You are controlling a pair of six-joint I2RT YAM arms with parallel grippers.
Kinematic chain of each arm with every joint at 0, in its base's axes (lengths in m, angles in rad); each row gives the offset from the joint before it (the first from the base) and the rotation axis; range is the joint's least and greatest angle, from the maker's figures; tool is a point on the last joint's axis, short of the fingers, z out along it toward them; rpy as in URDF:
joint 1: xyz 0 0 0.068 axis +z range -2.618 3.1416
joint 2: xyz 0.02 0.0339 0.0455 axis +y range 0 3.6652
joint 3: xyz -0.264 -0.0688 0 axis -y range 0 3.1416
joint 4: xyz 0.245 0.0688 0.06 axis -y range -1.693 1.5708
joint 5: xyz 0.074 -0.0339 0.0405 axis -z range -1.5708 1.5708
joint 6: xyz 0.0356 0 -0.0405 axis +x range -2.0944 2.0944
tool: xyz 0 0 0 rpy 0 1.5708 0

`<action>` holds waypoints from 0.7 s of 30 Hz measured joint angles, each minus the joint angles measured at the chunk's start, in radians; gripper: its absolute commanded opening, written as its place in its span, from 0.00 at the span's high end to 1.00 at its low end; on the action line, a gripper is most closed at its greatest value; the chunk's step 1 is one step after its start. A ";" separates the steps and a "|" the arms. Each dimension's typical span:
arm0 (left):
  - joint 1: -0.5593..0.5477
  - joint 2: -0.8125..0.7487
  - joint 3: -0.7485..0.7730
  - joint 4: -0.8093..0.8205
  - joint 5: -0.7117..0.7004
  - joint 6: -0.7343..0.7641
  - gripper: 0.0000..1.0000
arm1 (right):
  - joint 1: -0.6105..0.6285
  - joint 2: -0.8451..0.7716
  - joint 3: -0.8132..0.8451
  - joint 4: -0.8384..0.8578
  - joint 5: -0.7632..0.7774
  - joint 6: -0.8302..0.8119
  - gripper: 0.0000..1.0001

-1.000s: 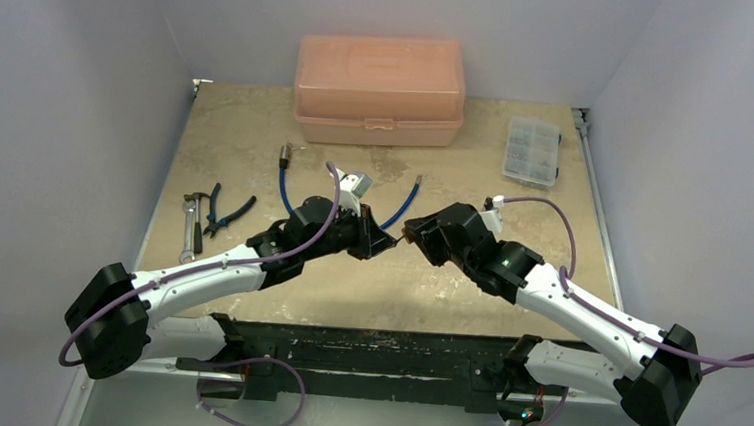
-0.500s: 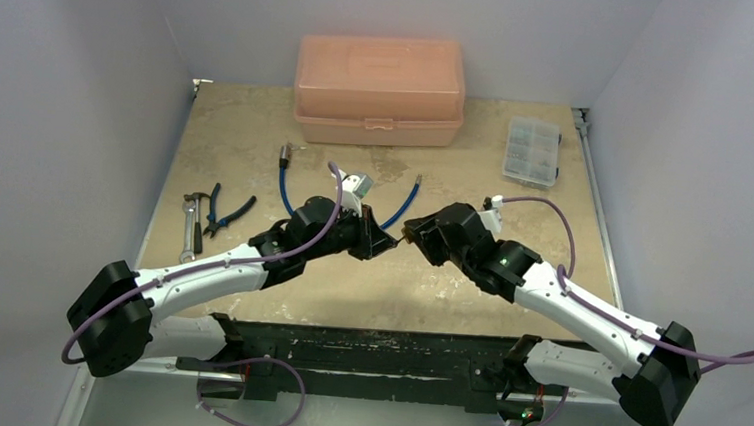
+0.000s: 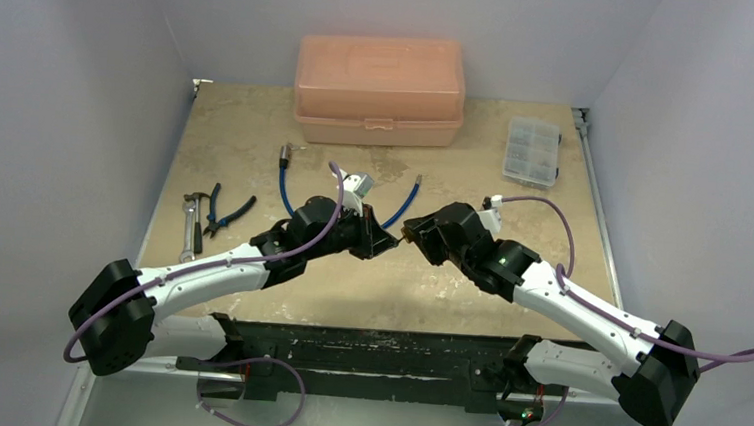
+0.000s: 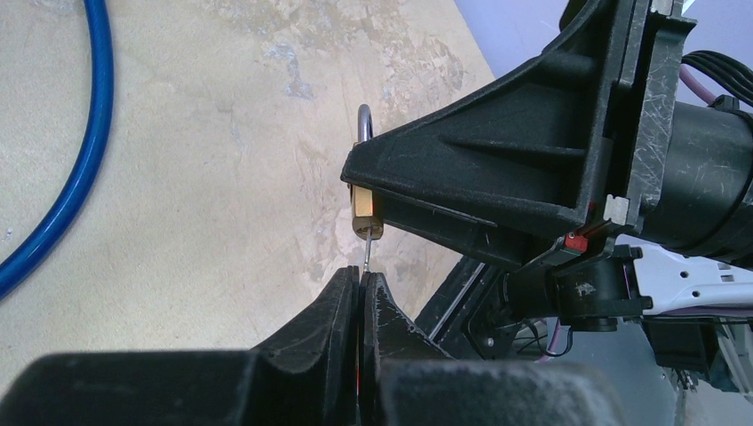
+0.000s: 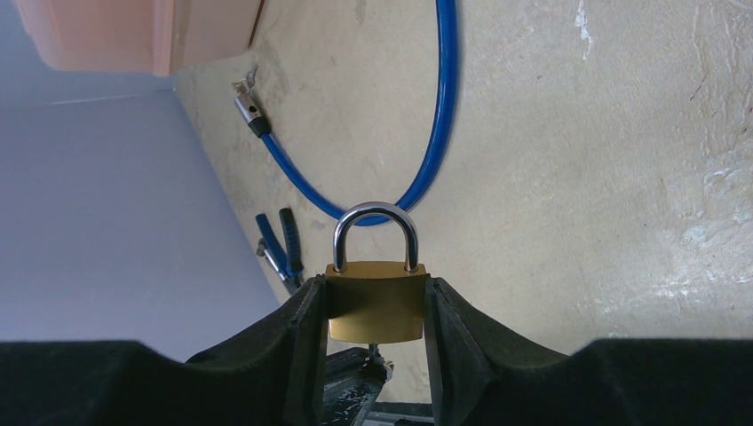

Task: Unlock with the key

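Note:
My right gripper (image 5: 374,306) is shut on the small brass padlock (image 5: 375,300) and holds it above the table, its silver shackle (image 5: 375,232) closed. My left gripper (image 4: 362,282) is shut on the tiny silver key (image 4: 366,248). The key's blade reaches up into the bottom of the padlock (image 4: 365,213). In the top view the two grippers meet tip to tip at the table's middle, left gripper (image 3: 383,240) and right gripper (image 3: 412,234). The key's ring is hidden between my left fingers.
A blue cable (image 3: 284,189) with silver ends curves behind the grippers. A pink toolbox (image 3: 379,90) stands at the back, a clear parts box (image 3: 533,151) at back right. Blue pliers (image 3: 225,212) and a wrench (image 3: 190,226) lie at the left.

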 measured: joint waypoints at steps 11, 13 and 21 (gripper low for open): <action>0.000 0.005 0.000 0.005 -0.008 -0.008 1.00 | 0.001 0.002 0.000 0.000 0.005 0.000 1.00; 0.000 0.008 0.000 0.005 -0.010 -0.008 1.00 | 0.001 0.006 0.001 0.000 0.008 0.001 1.00; 0.000 0.030 0.000 0.025 -0.027 -0.036 1.00 | 0.002 0.033 0.023 -0.024 0.031 0.001 1.00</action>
